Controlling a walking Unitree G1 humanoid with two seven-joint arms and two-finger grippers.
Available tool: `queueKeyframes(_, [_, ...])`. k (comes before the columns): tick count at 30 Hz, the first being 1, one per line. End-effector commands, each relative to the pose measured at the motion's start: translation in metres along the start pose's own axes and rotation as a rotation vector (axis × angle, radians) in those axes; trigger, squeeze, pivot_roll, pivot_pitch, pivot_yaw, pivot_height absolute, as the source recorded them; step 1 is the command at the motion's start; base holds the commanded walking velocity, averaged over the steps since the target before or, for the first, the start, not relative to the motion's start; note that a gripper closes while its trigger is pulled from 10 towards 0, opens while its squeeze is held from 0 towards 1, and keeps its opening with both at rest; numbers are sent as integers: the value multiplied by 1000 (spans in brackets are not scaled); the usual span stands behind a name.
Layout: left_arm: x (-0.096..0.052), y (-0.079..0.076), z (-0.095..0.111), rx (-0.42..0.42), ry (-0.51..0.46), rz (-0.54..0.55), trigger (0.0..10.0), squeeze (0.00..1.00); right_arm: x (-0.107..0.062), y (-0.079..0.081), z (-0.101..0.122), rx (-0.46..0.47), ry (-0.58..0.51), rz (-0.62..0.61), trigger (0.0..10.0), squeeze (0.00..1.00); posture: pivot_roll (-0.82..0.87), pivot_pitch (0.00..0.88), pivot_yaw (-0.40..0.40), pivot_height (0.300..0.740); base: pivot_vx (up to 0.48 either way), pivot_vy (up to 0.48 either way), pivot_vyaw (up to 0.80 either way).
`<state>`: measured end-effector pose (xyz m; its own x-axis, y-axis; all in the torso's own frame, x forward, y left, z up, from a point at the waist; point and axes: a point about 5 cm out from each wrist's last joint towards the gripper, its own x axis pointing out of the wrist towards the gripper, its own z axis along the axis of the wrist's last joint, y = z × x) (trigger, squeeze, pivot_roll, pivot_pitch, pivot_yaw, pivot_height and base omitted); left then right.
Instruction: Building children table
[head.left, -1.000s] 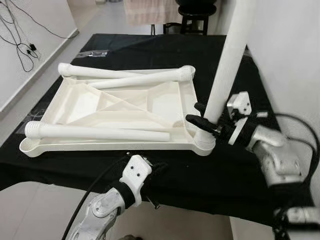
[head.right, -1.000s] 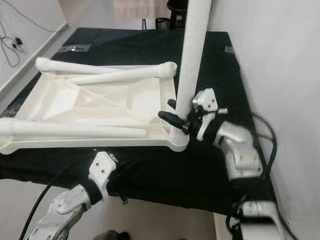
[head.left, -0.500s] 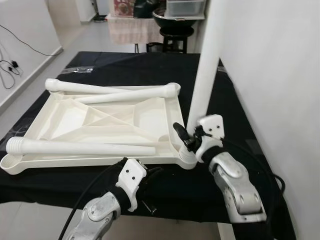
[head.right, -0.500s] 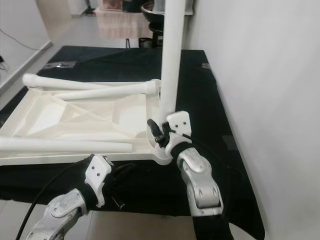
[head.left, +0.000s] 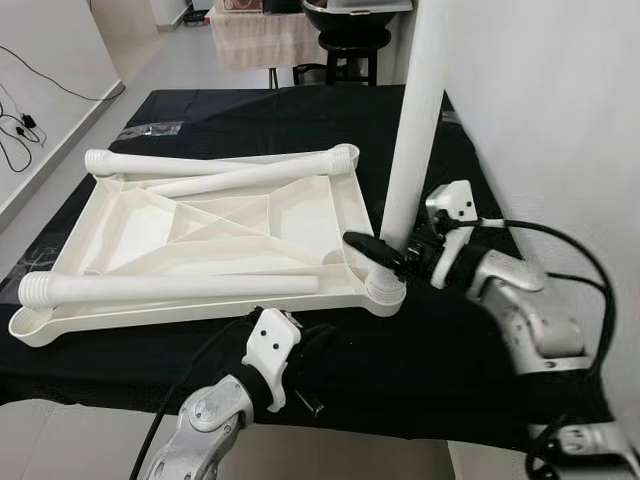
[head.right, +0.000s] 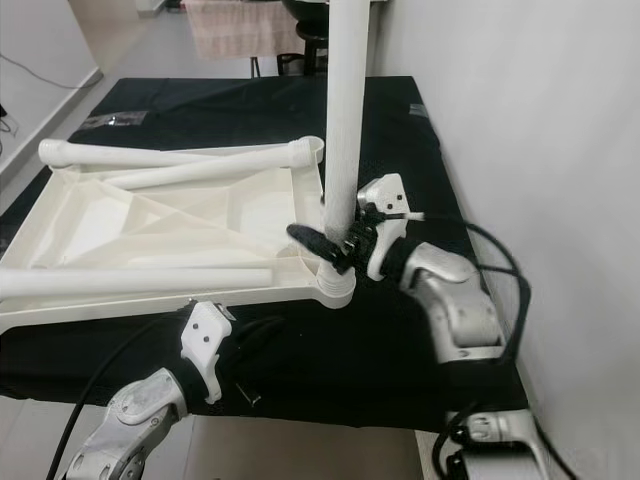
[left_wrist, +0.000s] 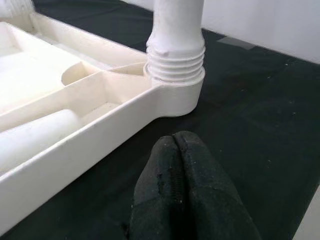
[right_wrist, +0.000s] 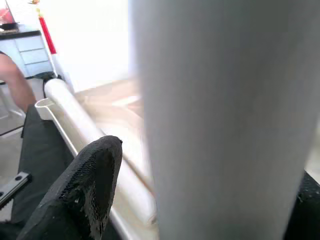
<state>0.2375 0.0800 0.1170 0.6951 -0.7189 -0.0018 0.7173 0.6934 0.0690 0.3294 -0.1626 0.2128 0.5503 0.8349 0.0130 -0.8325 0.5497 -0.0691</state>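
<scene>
A white table top (head.left: 200, 235) lies upside down on the black-covered table (head.left: 460, 350). One white leg (head.left: 415, 120) stands upright in its near right corner socket (head.left: 385, 295), threads showing at the base (left_wrist: 175, 65). My right gripper (head.left: 385, 250) is open around this leg just above the socket, one black finger (right_wrist: 85, 185) on each side. A loose leg (head.left: 170, 288) lies along the top's front and two more (head.left: 210, 165) lie at the back. My left gripper (head.left: 318, 338) is shut and empty, its fingertips (left_wrist: 182, 150) low on the cloth before the socket.
A white wall (head.left: 560, 120) runs close along the table's right side. A dark stool (head.left: 350, 35) stands behind the table's far end. Cables (head.left: 20, 120) trail on the floor at the left. The table's front edge is just below the white top.
The camera has shifted. My right forearm has swung from in front of the leg out to the right, the gripper open around the leg. The leg stays upright in the socket; the left gripper holds its place.
</scene>
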Motion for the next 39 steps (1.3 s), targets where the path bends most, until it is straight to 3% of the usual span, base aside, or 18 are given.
queueKeyframes(1, [-1,0,-5,-16,13,-1,10000,0,4,-4,3,9,-16,91,10000,0,-11,90,4,740,0,0,0])
queueKeyframes(3, [-1,0,-6,-16,14,0,10000,0,6,-5,5,16,-22,120,10000,0,-11,89,3,740,0,0,0])
queueKeyframes(4, [-1,0,-6,-17,14,0,10000,0,8,-9,8,19,-24,143,4157,0,-10,88,3,740,0,0,0])
queueKeyframes(5, [-1,0,-6,-17,14,0,10000,0,8,-9,8,19,-24,143,4157,0,-10,88,3,740,0,0,0])
queueKeyframes(6, [-1,0,-6,-19,16,-3,10000,0,11,-14,12,24,-29,176,0,0,-8,86,1,740,0,0,0])
queueKeyframes(17, [-1,-1,-7,-28,14,-2,10000,0,7,-20,-4,19,9,124,0,0,-8,94,0,740,0,0,0])
queueKeyframes(22, [-4,-1,-6,-35,12,-6,10000,0,12,-2,-33,-2,99,-115,0,0,-27,111,6,740,0,0,0])
queueKeyframes(23, [-4,0,-5,-35,11,-7,10000,0,16,2,-48,44,103,-417,0,0,-36,123,17,740,0,0,0])
queueKeyframes(24, [-5,0,-4,-37,10,-9,10000,0,15,25,-70,121,126,-564,0,0,-28,134,18,740,0,0,0])
queueKeyframes(25, [-5,0,-4,-37,10,-9,10000,0,15,25,-70,121,126,-564,0,0,-28,134,18,740,0,0,0])
queueKeyframes(26, [-5,0,-4,-38,10,-11,10000,0,12,42,-84,181,144,-655,0,0,-25,136,20,740,0,0,0])
queueKeyframes(27, [-6,0,-4,-38,11,-13,10000,0,13,55,-92,184,171,-643,0,0,-42,134,29,740,0,0,0])
queueKeyframes(29, [-6,0,-4,-42,10,-13,10000,0,15,56,-94,182,184,-604,0,0,-40,129,26,740,0,0,0])
queueKeyframes(35, [-7,1,-4,-55,10,-17,10000,0,25,44,-88,152,165,-601,0,0,-25,137,19,740,0,0,0])
queueKeyframes(36, [-7,1,-4,-55,10,-15,10000,0,26,42,-86,139,169,-620,3137,0,-20,136,20,740,0,0,0])
queueKeyframes(37, [-7,1,-4,-55,10,-15,10000,0,26,42,-86,139,169,-620,3137,0,-20,136,20,740,0,0,0])
queueKeyframes(38, [-7,1,-4,-55,11,-16,10000,0,29,39,-79,134,136,-577,10000,1000,-20,136,20,740,0,0,0])
queueKeyframes(39, [-7,1,-4,-55,11,-16,10000,0,29,39,-79,134,136,-577,10000,1000,-20,136,20,740,0,0,0])
